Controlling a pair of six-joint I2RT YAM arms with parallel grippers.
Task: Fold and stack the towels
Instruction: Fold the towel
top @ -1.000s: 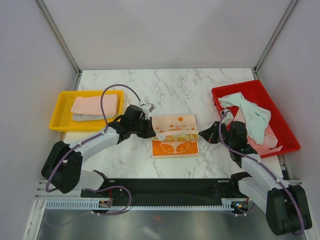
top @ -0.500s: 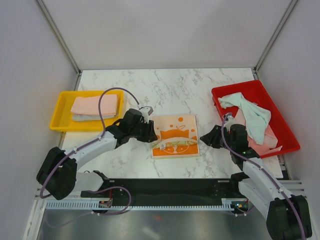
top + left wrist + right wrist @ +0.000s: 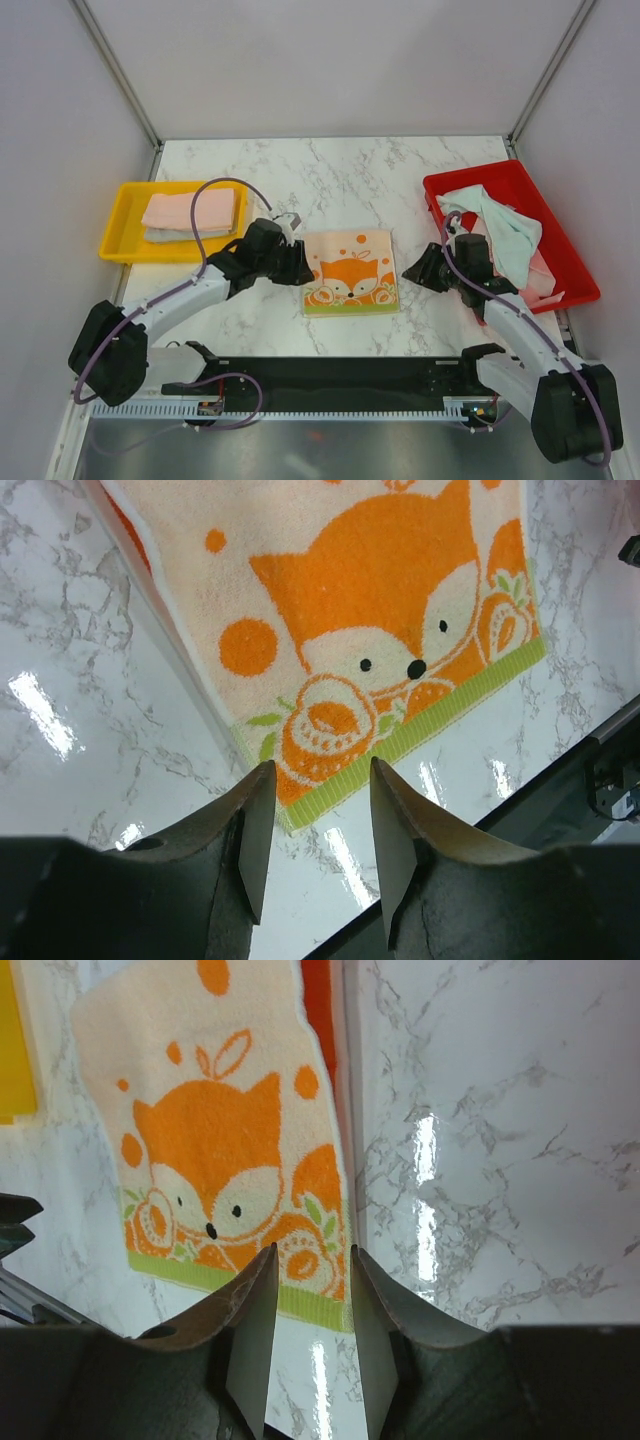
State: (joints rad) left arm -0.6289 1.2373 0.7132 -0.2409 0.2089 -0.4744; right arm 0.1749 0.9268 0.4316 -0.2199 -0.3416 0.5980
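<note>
1. Position. The orange fox-print terry towel lay flat at the centre of the white marble-pattern tabletop. It was doubled over, with its yellow-green border along the 6 o'clock edge. A plain orange underlayer showed at both side edges in the wrist views.

2. Jaws. My left jaws hung just off the towel's 9 o'clock edge and my right jaws just off its 3 o'clock edge. Both sets stood partly open and gripped nothing.

3. Handling. I judged the towel light, limp and slightly grippy from its looped pile. It would sag if lifted at one point, and the layers could slide apart. The best hold would be on the two corners of one edge, pinching both layers together.

4. Surroundings. The yellow plastic tray at 10 o'clock held a folded pale pink towel on top of a grey-white towel. The red plastic tray at 2 o'clock held a crumpled mint green towel draped over a pink towel. The glossy tabletop looked slick, so cloth might skid on it.
</note>
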